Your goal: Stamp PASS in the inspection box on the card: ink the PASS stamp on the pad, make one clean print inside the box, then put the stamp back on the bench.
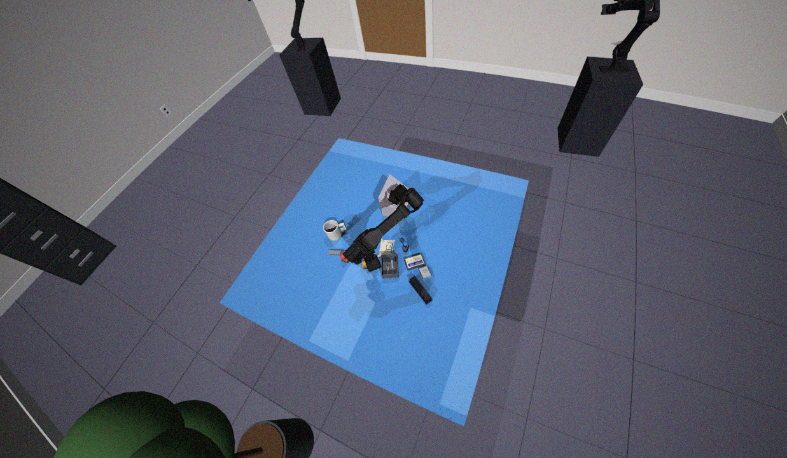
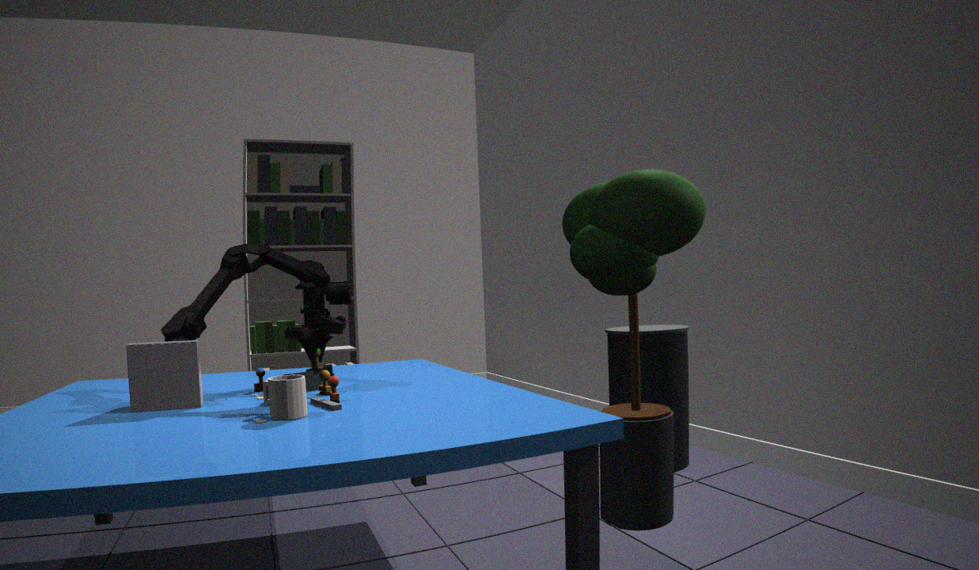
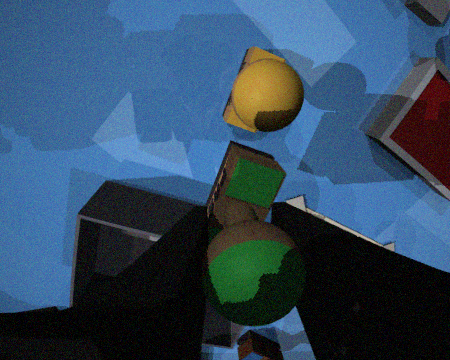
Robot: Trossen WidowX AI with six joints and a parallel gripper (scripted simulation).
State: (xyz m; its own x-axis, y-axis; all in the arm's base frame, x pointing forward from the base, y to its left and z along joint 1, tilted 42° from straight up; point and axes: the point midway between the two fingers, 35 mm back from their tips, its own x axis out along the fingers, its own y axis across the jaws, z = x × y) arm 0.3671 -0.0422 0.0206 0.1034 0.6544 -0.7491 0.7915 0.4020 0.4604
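Observation:
My gripper (image 3: 239,216) (image 2: 315,359) is shut on the green-knobbed stamp (image 3: 250,272) (image 2: 318,352), a brown stamp with a green patch on its block, held above the bench. No wording on it is readable. The yellow-knobbed stamp (image 3: 268,95) (image 2: 325,375) stands close beyond it. The red ink pad (image 3: 435,142) lies at the right in the wrist view, away from the held stamp. A cream printed sheet (image 1: 387,245), apparently the card, lies beside the dark tray; only a white edge (image 3: 342,228) shows past the right finger. Its box and any print cannot be made out.
The dark open tray (image 1: 389,273) (image 3: 112,200) is close beside the gripper. The red-knobbed stamp (image 2: 333,383), grey bar (image 2: 326,404) and mug (image 2: 287,397) stand nearby. The blue-knobbed stamp (image 2: 259,373), a blue-labelled box (image 1: 414,261) and black bar (image 1: 420,289) lie farther off.

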